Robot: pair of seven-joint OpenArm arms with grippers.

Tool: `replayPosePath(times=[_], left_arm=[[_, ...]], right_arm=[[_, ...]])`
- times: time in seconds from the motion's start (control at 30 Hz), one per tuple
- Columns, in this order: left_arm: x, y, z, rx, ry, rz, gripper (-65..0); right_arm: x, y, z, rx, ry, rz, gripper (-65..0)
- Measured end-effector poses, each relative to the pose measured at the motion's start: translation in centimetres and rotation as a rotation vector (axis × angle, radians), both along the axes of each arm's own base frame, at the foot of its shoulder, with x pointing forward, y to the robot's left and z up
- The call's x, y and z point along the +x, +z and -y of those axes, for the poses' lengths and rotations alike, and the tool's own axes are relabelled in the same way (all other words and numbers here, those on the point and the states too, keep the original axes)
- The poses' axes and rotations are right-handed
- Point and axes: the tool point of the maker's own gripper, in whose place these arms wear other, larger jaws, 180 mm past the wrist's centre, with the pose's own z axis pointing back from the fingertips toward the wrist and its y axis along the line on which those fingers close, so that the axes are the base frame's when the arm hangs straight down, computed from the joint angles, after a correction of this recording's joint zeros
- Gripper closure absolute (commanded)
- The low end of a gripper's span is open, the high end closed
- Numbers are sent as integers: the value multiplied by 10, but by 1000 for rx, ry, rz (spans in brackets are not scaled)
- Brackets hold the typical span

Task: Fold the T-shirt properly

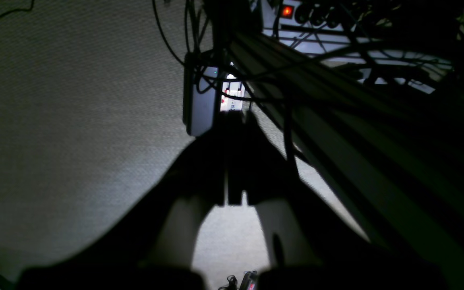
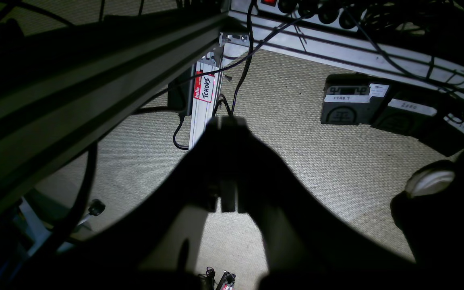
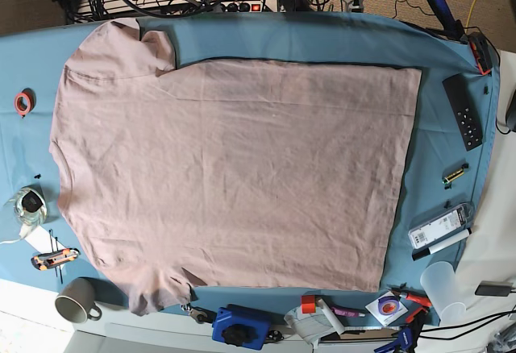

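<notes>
One "hello" label (image 2: 204,88), handwritten "TCHONS"

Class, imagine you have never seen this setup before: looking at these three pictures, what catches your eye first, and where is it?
The big mauve T-shirt dominates the base view, spread flat and unfolded over nearly the whole teal table cloth, collar end at that view's left. Clutter rings it: a grey mug at the lower left corner and a black remote at the right edge. Both wrist views show only dim carpet and cables below the table, with the jaws shut.
</notes>
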Motion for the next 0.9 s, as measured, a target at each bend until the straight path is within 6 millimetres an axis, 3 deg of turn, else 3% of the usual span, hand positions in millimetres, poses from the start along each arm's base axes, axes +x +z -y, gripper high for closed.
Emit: replayPosePath(times=[0.67, 0.77, 0.9], left_arm=[[-2, 0, -1, 1, 1, -1, 0], [-9, 0, -7, 7, -3, -5, 0], [-39, 3, -33, 55, -17, -32, 0]], right_arm=[[-2, 0, 0, -2, 3, -12, 0], [-8, 1, 5, -13, 14, -49, 0], [-12, 6, 29, -59, 47, -67, 0]])
